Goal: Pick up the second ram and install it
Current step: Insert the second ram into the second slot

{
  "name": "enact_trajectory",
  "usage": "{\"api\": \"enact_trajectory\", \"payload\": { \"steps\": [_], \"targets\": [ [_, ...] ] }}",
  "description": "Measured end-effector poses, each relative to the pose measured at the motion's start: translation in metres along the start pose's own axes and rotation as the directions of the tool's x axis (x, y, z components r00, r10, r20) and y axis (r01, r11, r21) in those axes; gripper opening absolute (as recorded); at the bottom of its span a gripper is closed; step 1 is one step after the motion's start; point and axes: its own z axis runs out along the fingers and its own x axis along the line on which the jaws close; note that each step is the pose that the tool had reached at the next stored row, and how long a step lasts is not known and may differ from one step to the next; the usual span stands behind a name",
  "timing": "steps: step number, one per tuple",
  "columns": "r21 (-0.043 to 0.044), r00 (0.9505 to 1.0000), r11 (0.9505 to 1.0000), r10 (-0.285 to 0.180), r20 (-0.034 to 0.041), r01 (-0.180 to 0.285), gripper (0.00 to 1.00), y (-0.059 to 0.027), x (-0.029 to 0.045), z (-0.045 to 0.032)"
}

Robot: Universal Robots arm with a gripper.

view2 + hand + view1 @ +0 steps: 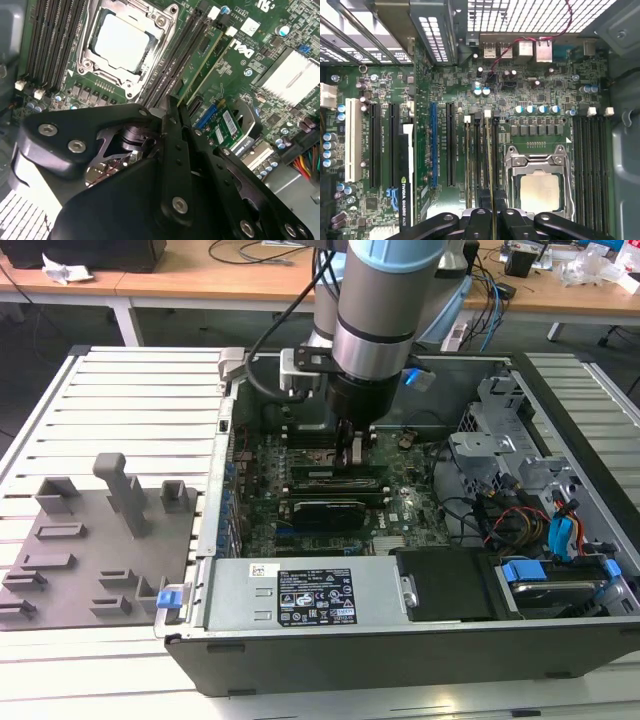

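In the exterior view the grey, ringed arm [375,320] reaches down into the open black computer case [400,640], and its gripper [350,455] stands over the green main board [400,505], just beside the dark slots near the middle; two long black cards [330,485] lie across the board below it; to the exterior view's left a grey plastic tray [90,560] with raised blocks sits on a ribbed white table [140,400], close beside the case; whether the fingers are closed cannot be told from here. In the second wrist view the black metal fingers [172,150], bolted with round silver screws, are pressed close together on the second ram [202,62], a thin flat green stick whose long axis runs along the black memory slots beside the square, silver-topped processor socket [122,45]; it is held on edge above the row of slots, with a second green stick [220,60] just beside it; four more empty black slots [52,45] lie on the socket's far side. In the first wrist view the gripper [492,222] clamps the stick [490,165] edge-on, so it shows as a narrow yellowish line running straight away from the fingers, parallel to the slots and next to the socket [540,187]; four black slots [590,165] sit beyond the socket; a blue slot [433,145] and a white slot [354,140] lie further off.
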Motion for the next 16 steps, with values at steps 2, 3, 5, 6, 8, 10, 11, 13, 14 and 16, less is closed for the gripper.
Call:
{"api": "enact_trajectory", "payload": {
  "steps": [2, 3, 5, 6, 8, 10, 11, 13, 14, 16],
  "targets": [
    [-0.0001, 1.0000, 1.0000, 0.000, -0.0002, 0.000, 0.14, -0.0001, 0.0001, 0.0023],
    [0.0000, 1.0000, 1.0000, 0.000, -0.0003, 0.000, 0.14, -0.0002, 0.0002, 0.0044],
    [-0.0001, 1.0000, 1.0000, 0.000, -0.0002, 0.000, 0.14, -0.0004, 0.0004, 0.0086],
    [0.0000, 1.0000, 1.0000, 0.000, -0.0002, 0.000, 0.14, -0.0005, 0.0005, 0.0097],
    [0.0000, 1.0000, 1.0000, 0.000, -0.0001, 0.000, 0.14, -0.0006, 0.0006, 0.0123],
    [-0.0001, 1.0000, 1.0000, 0.000, -0.0001, 0.000, 0.14, -0.0008, 0.0007, 0.0150],
    [-0.0001, 1.0000, 1.0000, 0.000, -0.0002, 0.000, 0.14, -0.0009, 0.0008, 0.0163],
    [0.0000, 1.0000, 1.0000, 0.000, -0.0002, 0.000, 0.14, -0.0011, 0.0010, 0.0204],
    [-0.0001, 1.0000, 1.0000, 0.000, -0.0002, 0.000, 0.14, -0.0011, 0.0010, 0.0218],
    [-0.0001, 1.0000, 1.0000, 0.000, -0.0002, 0.000, 0.14, -0.0013, 0.0011, 0.0238]
  ]
}}
